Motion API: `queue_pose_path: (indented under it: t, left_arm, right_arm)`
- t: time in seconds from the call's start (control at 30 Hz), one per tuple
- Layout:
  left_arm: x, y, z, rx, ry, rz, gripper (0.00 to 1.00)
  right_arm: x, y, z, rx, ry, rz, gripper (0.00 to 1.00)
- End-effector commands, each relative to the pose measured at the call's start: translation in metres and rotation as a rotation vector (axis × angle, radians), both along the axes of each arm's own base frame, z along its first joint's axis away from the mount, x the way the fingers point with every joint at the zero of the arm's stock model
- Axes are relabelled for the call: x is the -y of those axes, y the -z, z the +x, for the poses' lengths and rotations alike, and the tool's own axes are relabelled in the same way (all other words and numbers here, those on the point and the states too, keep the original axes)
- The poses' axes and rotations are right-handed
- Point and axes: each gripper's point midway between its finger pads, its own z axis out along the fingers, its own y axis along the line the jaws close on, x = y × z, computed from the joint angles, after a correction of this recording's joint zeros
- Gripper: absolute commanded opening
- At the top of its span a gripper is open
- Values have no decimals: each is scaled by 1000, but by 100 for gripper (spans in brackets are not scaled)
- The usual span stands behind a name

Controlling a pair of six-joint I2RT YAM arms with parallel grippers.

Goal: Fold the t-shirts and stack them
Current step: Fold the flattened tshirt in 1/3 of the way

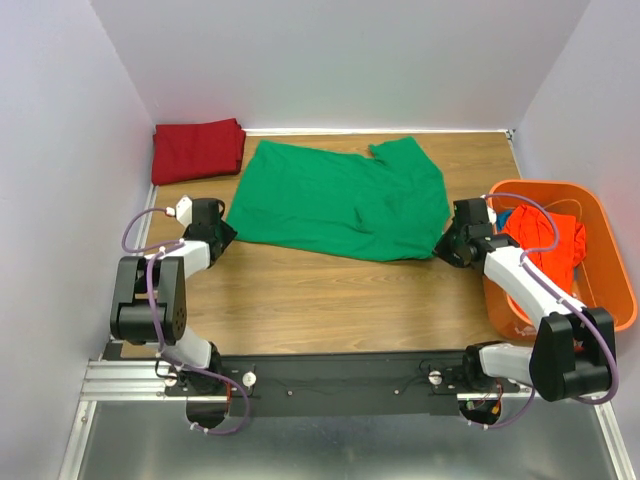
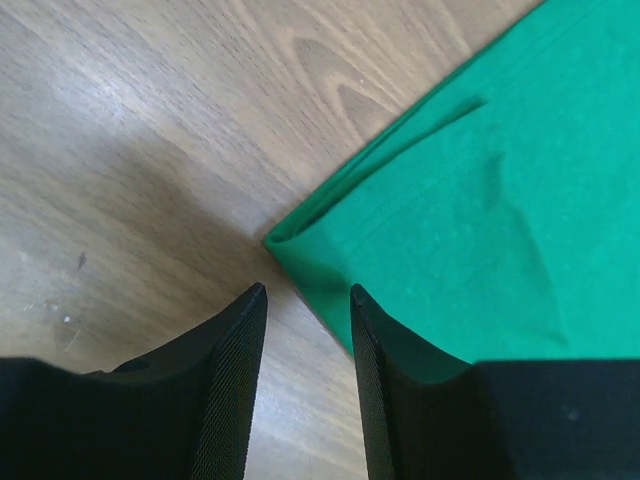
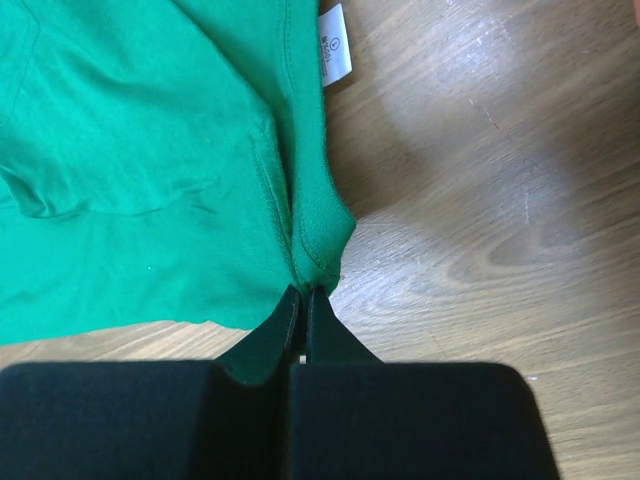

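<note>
The bright green t-shirt (image 1: 340,200) lies spread on the wooden table, partly folded. My left gripper (image 1: 226,232) is open at its near left corner (image 2: 285,245), with the shirt's edge between the fingertips (image 2: 258,298). My right gripper (image 1: 444,243) is shut on the shirt's near right corner (image 3: 318,235), pinching a fold of hem; a white label (image 3: 335,45) shows farther along the edge. The dark red t-shirt (image 1: 197,149) lies folded at the back left. The orange-red t-shirt (image 1: 548,245) sits crumpled in the basket.
The rigid orange plastic basket (image 1: 612,262) stands at the right edge, beside my right arm, with something blue (image 1: 506,217) inside. White walls close in the back and sides. Bare wood (image 1: 340,300) stretches between the green shirt and the arm bases.
</note>
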Motion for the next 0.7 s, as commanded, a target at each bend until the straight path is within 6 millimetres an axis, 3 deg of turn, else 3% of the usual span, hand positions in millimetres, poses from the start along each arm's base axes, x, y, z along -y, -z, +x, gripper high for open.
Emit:
queue_pose_path:
  t: [0.0,0.17,0.23,0.27,0.33,0.47,0.67]
  left_arm:
    - [0,-4,17,18,-8,-9,43]
    - [-5,4,15,-31,-30,6,18]
    - [-8,5,14,-47,-43,18,2]
    - [-8,5,14,-53,-45,21,0]
    - [-10,2,15,-59,-55,28,0]
    - [-24,-7,-5,-110,-117,80,0]
    - [-39,-18,-53,-137,-188,129,0]
  right_arm:
    - [4,-5,3,-1,-5,-22,3]
    - [3,-10,3,17,-12,-19,2]
    - [2,-13,4,26,-16,-17,3]
    - [2,-13,4,26,-15,-16,3]
    - [1,-16,4,34,-21,-14,2]
    - [-4,-20,2,43,-36,12,2]
    - [-7,-28,-6,36,-38,42,3]
